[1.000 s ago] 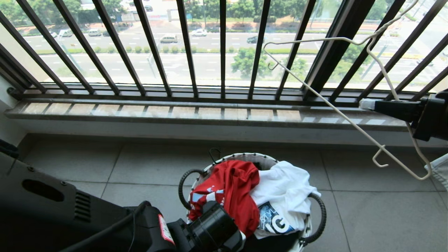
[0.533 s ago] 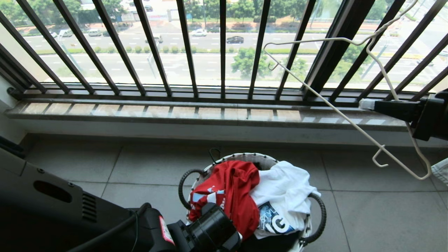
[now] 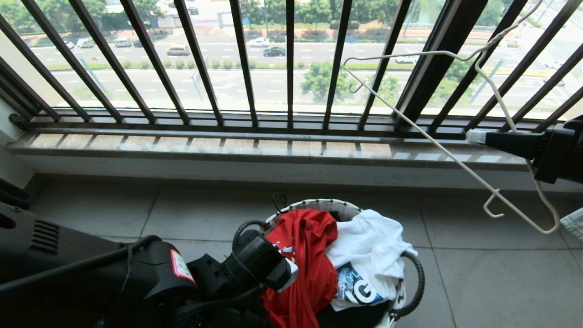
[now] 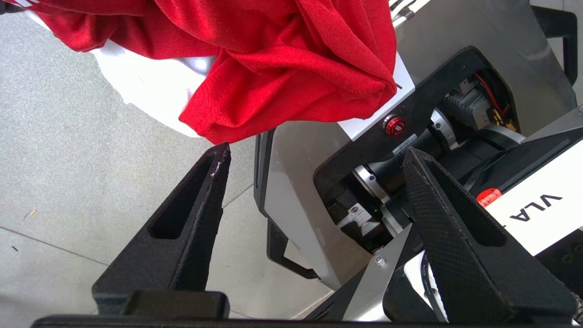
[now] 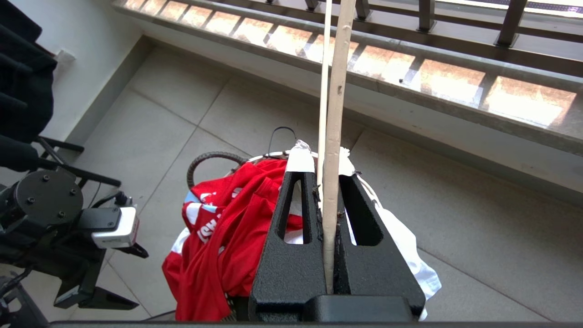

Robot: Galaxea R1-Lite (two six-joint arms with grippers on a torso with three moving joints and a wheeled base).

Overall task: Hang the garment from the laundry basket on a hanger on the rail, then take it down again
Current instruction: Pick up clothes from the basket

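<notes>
The dark barred window railing [image 3: 291, 68] and its stone sill fill the far side of the scene, above a floor of large smooth grey tiles [image 3: 501, 282]. No clothes rail shows in any view.

On the tiles stands the laundry basket [image 3: 319, 205], small and round, with a white woven rim and ribbed black loop handles. The garment [image 3: 305, 246], a red T-shirt of soft, finely knit cloth, lies crumpled across the basket's left half and spills over its near edge, touching a white T-shirt [image 3: 373, 250] with dark print beside it.

The left gripper [image 4: 314, 159] hangs at the near left side of the basket, its jaws spread wide and empty, with a folded red hem just beyond the tip of one textured black finger. The right gripper [image 5: 329, 175], raised at the right, is pressed together on the hanger [image 3: 437, 141], a thin white wire frame with small notch hooks, held tilted before the bars.

The step in hand appears to be picking the garment out of the basket. The next move likely calls for the open jaws to reach over a thick fold of red cloth alone, clear of the white shirt, and close firmly, since limp fabric slips and drags its neighbour.
</notes>
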